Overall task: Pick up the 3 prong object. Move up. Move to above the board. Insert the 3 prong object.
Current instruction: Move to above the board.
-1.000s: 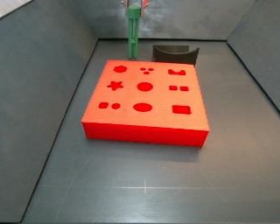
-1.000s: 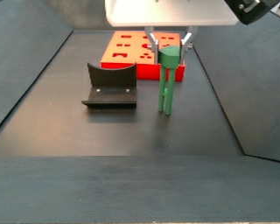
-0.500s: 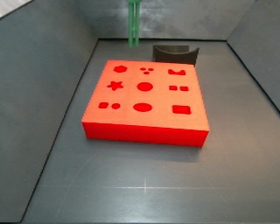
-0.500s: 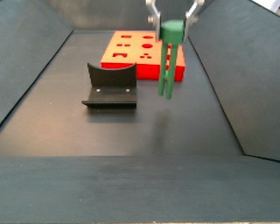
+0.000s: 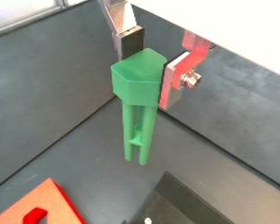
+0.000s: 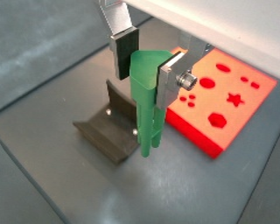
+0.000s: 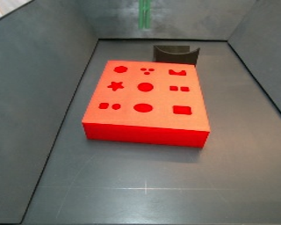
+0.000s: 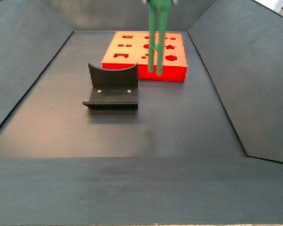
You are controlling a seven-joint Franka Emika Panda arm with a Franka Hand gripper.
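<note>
Robot test rig: bare grey walled bin (image 7: pixel 61 53) with fixture (image 8: pixel 110 86).

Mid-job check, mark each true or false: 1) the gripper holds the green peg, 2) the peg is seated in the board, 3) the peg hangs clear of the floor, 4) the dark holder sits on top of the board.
1) True: the gripper is shut on the green peg.
2) False: the peg hangs in the air in both side views; the board has nothing in it.
3) True.
4) False: the holder stands on the floor beside the board.
</note>
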